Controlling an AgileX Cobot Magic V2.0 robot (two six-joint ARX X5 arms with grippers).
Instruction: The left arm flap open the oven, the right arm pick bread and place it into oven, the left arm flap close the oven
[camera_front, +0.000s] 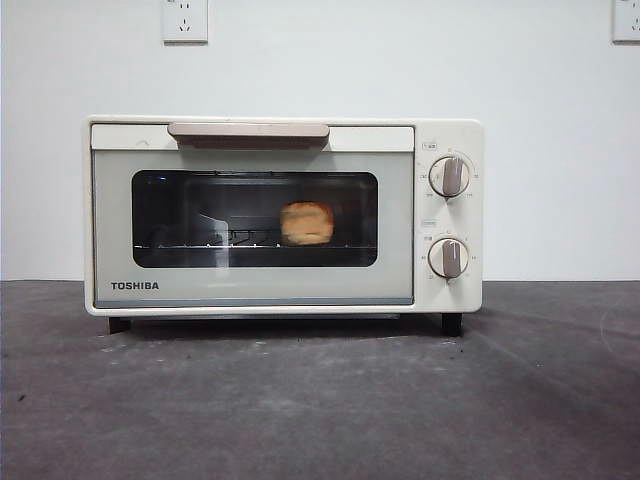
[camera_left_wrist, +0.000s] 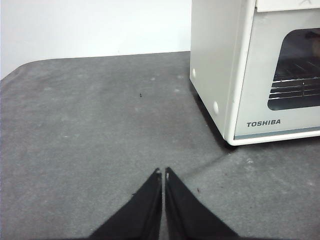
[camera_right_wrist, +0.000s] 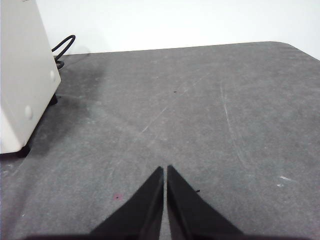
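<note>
Left gripper: two black, wedge-shaped jaws, matte, tips pressed together with only a hairline seam between them, holding nothing. It hangs over bare table, apart from the oven's front left corner.

Table: dark grey, felt-like mat with pale scuffs and fine scratches; rounded corners show only in the wrist views.

Oven: boxy cream-white metal toaster oven, rounded edges, on short black feet. Door shut. Beige bar handle along the door's top; dark glass window with rounded corners; "TOSHIBA" lettering at lower left of the door. Two round knobs stacked on the right panel, each with a beige grip.

Bread: small golden-orange loaf, lumpy crust, sitting on the wire rack inside the oven, right of the window's centre. Seen through the glass in the front view only; the left wrist view shows rack bars but no loaf.

Cable: black loop behind the oven, visible in the right wrist view alone.

Right gripper: same black wedge jaws, closed tip to tip, empty, over bare mat well clear of the oven's right side.

Wall sockets: white, on the plain white wall, front view only.
</note>
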